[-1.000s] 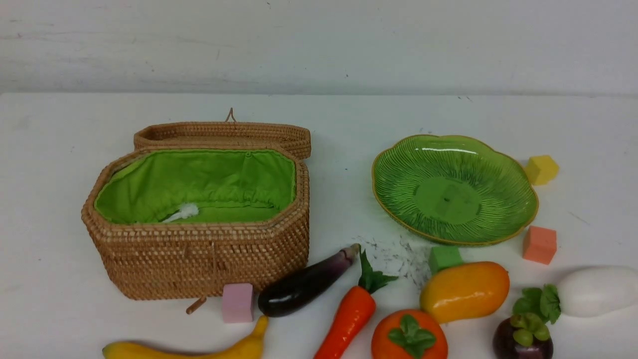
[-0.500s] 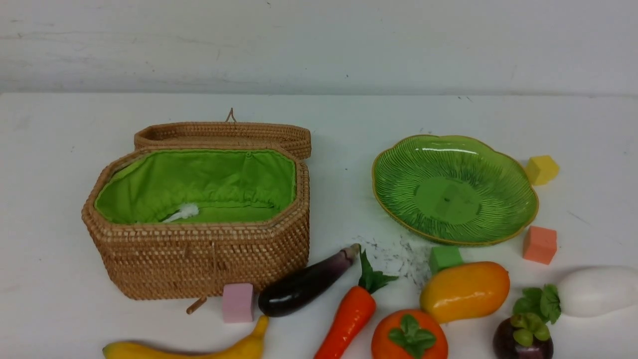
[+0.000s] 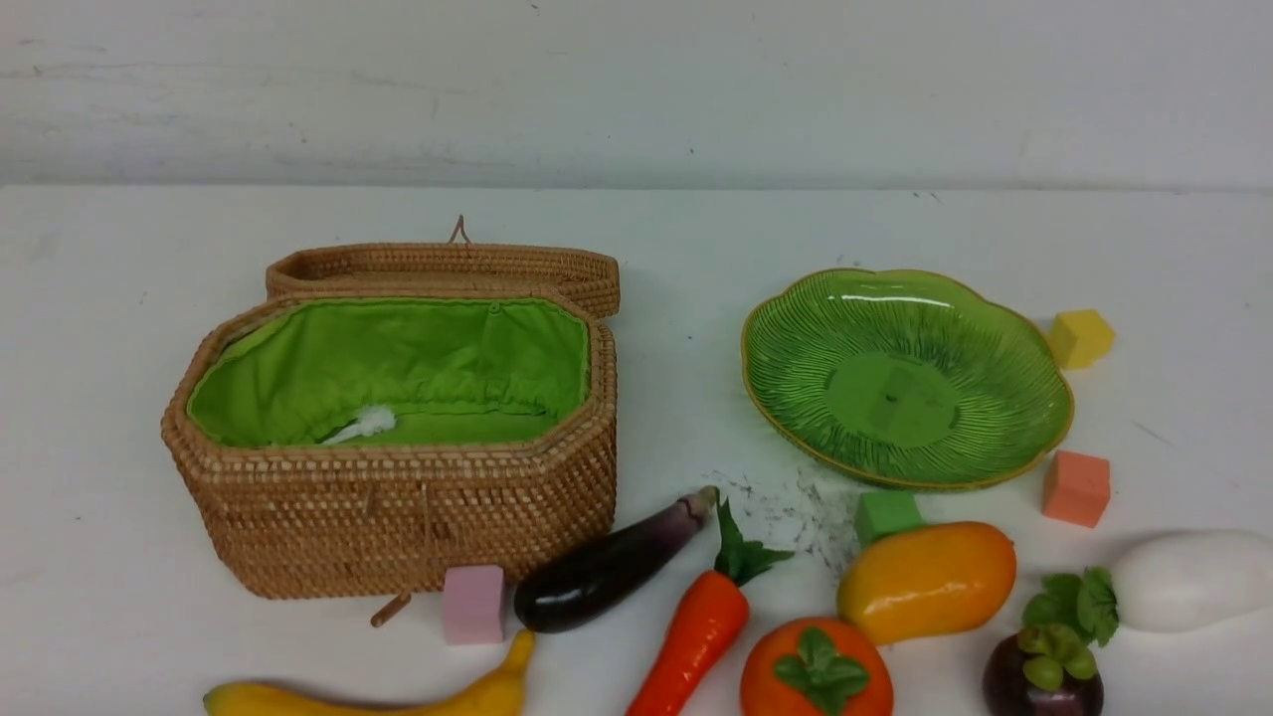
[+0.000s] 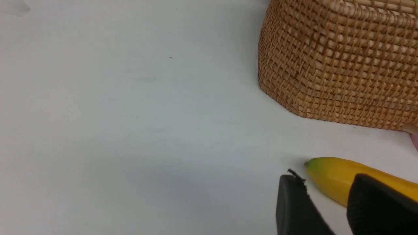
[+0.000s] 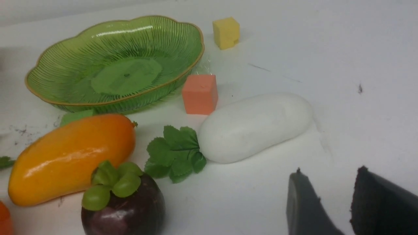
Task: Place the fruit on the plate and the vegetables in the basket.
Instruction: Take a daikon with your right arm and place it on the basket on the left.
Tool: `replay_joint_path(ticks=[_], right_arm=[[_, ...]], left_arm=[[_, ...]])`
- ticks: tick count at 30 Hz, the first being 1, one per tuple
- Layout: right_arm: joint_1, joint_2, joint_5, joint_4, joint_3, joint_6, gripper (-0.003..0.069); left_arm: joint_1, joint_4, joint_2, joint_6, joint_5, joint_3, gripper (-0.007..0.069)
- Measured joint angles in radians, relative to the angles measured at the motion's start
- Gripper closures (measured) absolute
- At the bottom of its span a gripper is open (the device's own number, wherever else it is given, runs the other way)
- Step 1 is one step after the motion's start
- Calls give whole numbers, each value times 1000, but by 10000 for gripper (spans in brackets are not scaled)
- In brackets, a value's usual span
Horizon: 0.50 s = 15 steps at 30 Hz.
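Front view: a white table [image 3: 119, 298] seen from my own side. On my left stands the open wicker basket [image 3: 398, 517], its green lining bare and its lid folded back. On my right lies the green plate [image 3: 895, 398], with nothing on it. Along the near edge, from my left to my right, lie the banana [image 3: 378, 701], eggplant [image 3: 607, 572], carrot [image 3: 696, 636], persimmon [image 3: 816, 671], mango [image 3: 925, 582], mangosteen [image 3: 1039, 676] and white vegetable [image 3: 1188, 582]. Nothing is sorted yet. Neither arm shows here.

Left wrist view: my left gripper [image 4: 323, 182] has its two dark fingers apart, with nothing between them. Just beyond them lies the banana's green-tipped end, close to the fingers, though I cannot tell if it touches them. The basket's woven wall is near behind it. The banana's long axis runs along the near edge, from that tip toward my right. I judge my left arm the nearer one for it, though the plate sits on my right.

Right wrist view: my right gripper [image 5: 329, 173], fingers apart and empty, hovers near the white vegetable. The mangosteen is beside its leaves.
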Motion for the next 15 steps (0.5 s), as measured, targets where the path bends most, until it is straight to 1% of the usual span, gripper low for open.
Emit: replay_joint_path(ticks=[3,6,9,11,15], right_arm=[[0,0,-93,-3,0,3,416],[0,0,-136,-4,0,6,416],[0,0,-237,-4,0,42,416],[0,0,-337,-4,1,85,416],[0,0,-614,-4,1,143,416]], left_arm=[[0,0,0,0,0,0,386],[0,0,0,0,0,0,386],[0,0,0,0,0,0,386],[0,0,0,0,0,0,386],[0,0,0,0,0,0,386]])
